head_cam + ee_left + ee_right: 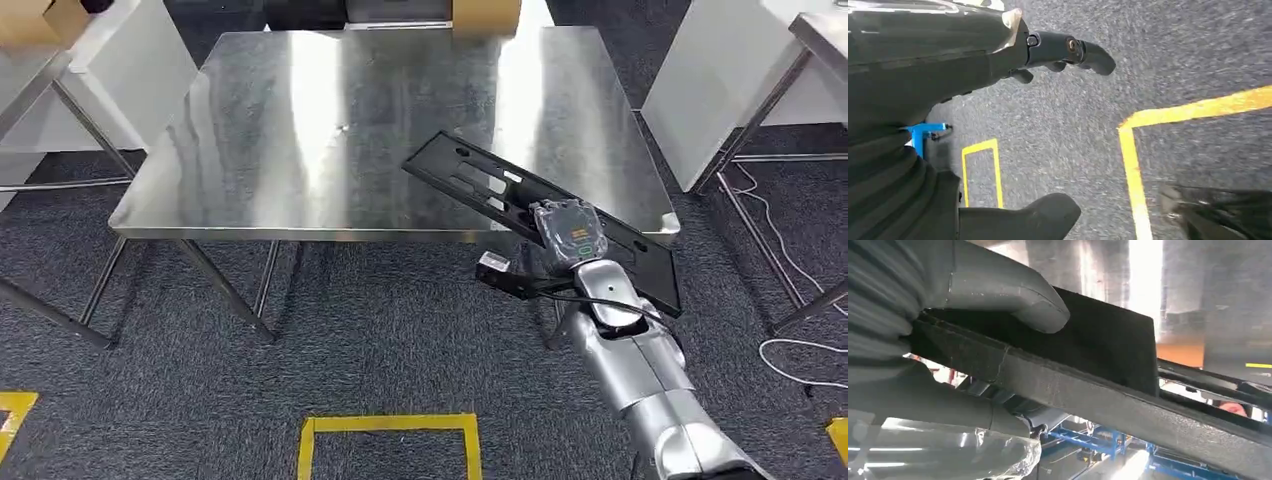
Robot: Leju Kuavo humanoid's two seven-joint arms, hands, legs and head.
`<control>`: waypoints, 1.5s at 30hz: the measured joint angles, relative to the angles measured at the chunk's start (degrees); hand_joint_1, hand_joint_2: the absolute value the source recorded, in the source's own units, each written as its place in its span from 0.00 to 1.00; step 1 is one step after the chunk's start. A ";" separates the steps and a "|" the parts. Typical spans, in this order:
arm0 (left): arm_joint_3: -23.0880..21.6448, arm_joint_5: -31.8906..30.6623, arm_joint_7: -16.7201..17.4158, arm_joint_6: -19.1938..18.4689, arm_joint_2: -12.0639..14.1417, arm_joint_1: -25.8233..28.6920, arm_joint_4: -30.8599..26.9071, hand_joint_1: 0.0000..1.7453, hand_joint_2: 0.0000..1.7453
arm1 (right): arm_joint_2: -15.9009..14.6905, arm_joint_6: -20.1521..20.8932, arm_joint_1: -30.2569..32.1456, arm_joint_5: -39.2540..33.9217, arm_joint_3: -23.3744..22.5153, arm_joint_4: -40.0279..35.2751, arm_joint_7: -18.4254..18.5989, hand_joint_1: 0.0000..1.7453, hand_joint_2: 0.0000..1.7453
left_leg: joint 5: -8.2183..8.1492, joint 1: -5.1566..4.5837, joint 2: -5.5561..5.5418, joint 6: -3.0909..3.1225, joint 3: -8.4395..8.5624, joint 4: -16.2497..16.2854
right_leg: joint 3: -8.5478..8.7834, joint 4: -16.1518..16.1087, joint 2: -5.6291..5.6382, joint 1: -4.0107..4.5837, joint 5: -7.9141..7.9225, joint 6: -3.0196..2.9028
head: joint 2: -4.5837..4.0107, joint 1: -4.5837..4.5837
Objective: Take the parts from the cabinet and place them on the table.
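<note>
A long flat black part with slots lies slantwise over the near right corner of the steel table, its near end jutting past the table's edge. My right hand grips that part near its middle. In the right wrist view the thumb presses on one face of the black part while the fingers curl under it. My left hand hangs over the carpet with its fingers apart and nothing in it.
A cardboard box stands at the table's far edge. White tables flank it left and right. Yellow tape squares mark the grey carpet in front. Cables trail on the floor at the right.
</note>
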 joint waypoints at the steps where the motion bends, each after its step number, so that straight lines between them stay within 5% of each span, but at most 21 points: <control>1: 0.04 0.00 -0.02 -0.02 0.02 0.04 0.00 0.00 1.00 | 0.04 0.02 0.03 0.00 0.02 0.02 0.00 1.00 1.00 | 4.41 -0.87 -0.45 1.64 1.19 -4.84 | 0.90 -0.32 0.01 0.09 -0.74 -0.14 | 0.00 -0.02; 2: 0.13 0.00 -0.02 -0.06 0.64 0.25 0.02 0.00 1.00 | 0.04 0.00 -0.12 -0.02 0.11 0.30 -0.02 1.00 1.00 | 10.52 -1.95 -2.05 3.39 1.72 -8.03 | 1.39 -0.37 0.20 0.14 -1.36 0.02 | 0.00 0.71; 5: 0.42 -0.07 -0.02 -0.15 0.66 0.25 0.00 0.00 1.00 | 0.48 -0.02 -0.01 -0.04 0.33 0.39 -0.02 1.00 1.00 | 9.46 -2.45 -2.17 4.18 3.57 -9.79 | 3.69 -1.57 1.09 0.23 -1.26 0.89 | 0.00 0.26; 6: 0.48 -0.07 -0.13 -0.18 0.37 0.06 0.02 0.00 1.00 | 0.46 -0.04 -0.21 -0.04 0.35 0.33 0.00 1.00 1.00 | 8.98 -2.43 -1.78 4.35 4.89 -10.64 | 3.45 -0.77 1.15 0.34 0.12 2.32 | 0.00 0.33; 10: 0.57 -0.15 -0.33 0.11 0.33 -0.01 -0.02 0.00 1.00 | 0.33 -0.02 -0.92 0.02 0.48 0.52 -0.02 1.00 1.00 | 7.10 -1.80 -1.62 3.84 9.02 -12.40 | -5.55 12.22 -0.64 0.15 0.35 3.21 | 0.00 0.26; 11: 0.57 -0.17 -0.33 0.11 0.18 0.00 0.00 0.00 1.00 | 0.24 -0.02 -0.85 0.02 0.55 0.72 -0.22 1.00 1.00 | 6.12 -1.74 -1.65 3.61 9.93 -12.41 | -8.36 14.70 -0.68 0.09 -2.82 2.24 | 0.00 0.31; 13: 0.57 -0.37 -0.28 0.11 -0.09 0.21 0.04 0.00 1.00 | 0.37 0.00 -0.88 -0.06 0.68 1.42 -1.46 1.00 1.00 | 4.39 -1.54 -1.91 3.12 11.99 -12.41 | -11.29 14.33 -0.78 -0.18 -7.60 1.96 | 0.00 0.33; 14: 0.61 -0.50 0.06 0.11 -0.09 0.31 0.04 0.00 1.00 | 0.52 0.07 -1.14 -0.24 0.83 1.82 -2.34 1.00 1.00 | 3.42 -1.35 -1.96 2.81 13.19 -12.41 | -11.79 11.96 -0.89 -0.40 -7.62 2.27 | 0.00 0.33; 15: 0.65 -0.59 0.28 0.09 -0.11 0.39 0.07 0.00 1.00 | 0.85 0.26 -1.59 -0.67 1.22 2.49 -3.49 1.00 1.00 | 2.43 -1.17 -1.99 2.48 14.35 -12.40 | -11.74 8.64 -1.03 -0.59 -5.96 2.80 | 0.00 0.37; 16: 0.70 -0.63 0.37 -0.02 -0.07 0.43 0.07 0.00 1.00 | 1.29 0.44 -2.24 -1.14 1.60 3.24 -4.40 1.00 1.00 | 1.55 -1.03 -1.97 2.06 15.48 -12.22 | -11.55 4.38 -1.25 -0.87 -1.64 4.48 | 0.00 0.37; 17: 0.74 -0.70 0.03 -0.02 0.18 0.55 0.07 0.00 1.00 | 1.94 0.74 -2.84 -1.66 2.16 4.40 -5.33 1.00 1.00 | 0.63 -1.24 -1.89 1.62 15.42 -12.03 | -11.60 0.32 -1.73 -1.10 5.55 6.41 | 0.00 0.52; 18: 0.74 -0.81 -1.12 -0.04 0.26 0.59 0.07 0.00 1.00 | 2.65 1.05 -3.63 -2.03 2.78 5.36 -6.10 1.00 1.00 | -0.67 -1.37 -1.75 1.34 16.61 -10.68 | -11.76 -2.03 -2.20 -0.99 9.97 6.37 | 0.00 0.48; 19: 0.76 -0.83 -3.46 0.32 0.46 0.47 0.04 0.00 1.00 | 3.80 1.57 -4.16 -2.08 3.56 6.07 -6.86 1.00 1.00 | -1.89 -1.49 -1.79 0.91 16.50 -10.62 | -10.65 -0.88 -2.20 -0.91 10.45 4.50 | -0.02 0.58; 20: 0.76 -0.83 -6.35 1.23 0.59 0.58 0.00 0.00 1.00 | 4.54 1.64 -4.53 -2.34 4.28 6.55 -7.56 1.00 1.00 | -2.30 -1.37 -1.55 0.60 16.81 -10.20 | -10.53 -0.60 -1.99 -0.95 9.92 3.08 | 0.00 0.30; 23: 0.74 -0.24 -14.83 4.02 0.51 0.06 0.00 0.00 1.00 | 7.47 1.77 -7.01 -4.19 6.79 8.37 -10.99 1.00 1.00 | -2.13 -1.00 -1.20 0.03 15.31 -6.41 | -9.45 -0.48 -1.56 -1.25 8.81 1.15 | 0.00 0.28; 25: 0.74 0.02 -17.82 5.20 0.33 -0.22 0.00 0.00 1.00 | 9.91 1.86 -8.14 -5.63 8.79 10.26 -12.98 1.00 1.00 | -4.73 -0.56 -0.95 -1.04 10.54 0.95 | -8.72 -0.50 -1.44 -1.14 7.97 0.04 | 0.00 0.22; 28: 0.90 0.30 -18.38 7.47 0.09 -0.03 0.00 0.00 1.00 | 12.51 2.12 -7.99 -6.49 12.24 13.27 -13.90 1.00 1.00 | -8.29 -0.09 -0.82 -1.72 4.53 6.32 | -7.29 -0.49 -1.01 -1.11 6.53 0.07 | 0.00 0.20; 32: 1.64 1.03 -18.88 6.78 -0.02 0.08 0.02 0.00 1.00 | 14.69 2.10 -8.63 -8.04 14.93 15.34 -13.35 1.00 1.00 | 5.25 0.07 -0.55 -1.25 7.78 -9.17 | -4.86 -0.72 -1.00 -1.19 4.68 0.69 | 0.00 0.24; 38: 2.45 1.22 -19.17 5.99 -0.37 0.08 0.09 0.00 1.00 | 15.56 2.01 -10.26 -9.47 17.05 17.51 -13.18 1.00 1.00 | 5.00 -0.35 -0.80 0.47 8.91 -10.31 | -5.14 -0.54 -1.22 -0.59 3.59 2.07 | 0.00 0.24; 42: 3.41 2.32 -23.02 5.74 -0.50 0.04 0.09 0.00 1.00 | 15.74 1.20 -11.13 -11.50 17.49 19.46 -13.68 1.00 1.00 | 4.45 -0.84 -0.89 1.60 9.42 -10.34 | -13.52 16.01 -1.23 -0.37 -2.05 0.86 | 0.00 0.35; 45: 3.72 1.97 -29.89 13.29 -1.16 0.11 0.09 0.00 1.00 | 15.58 0.17 -11.93 -11.78 17.86 21.33 -11.49 1.00 1.00 | 4.04 -1.41 -1.26 1.98 10.21 -10.33 | -12.58 11.97 -1.24 -0.05 1.46 1.84 | 0.00 0.37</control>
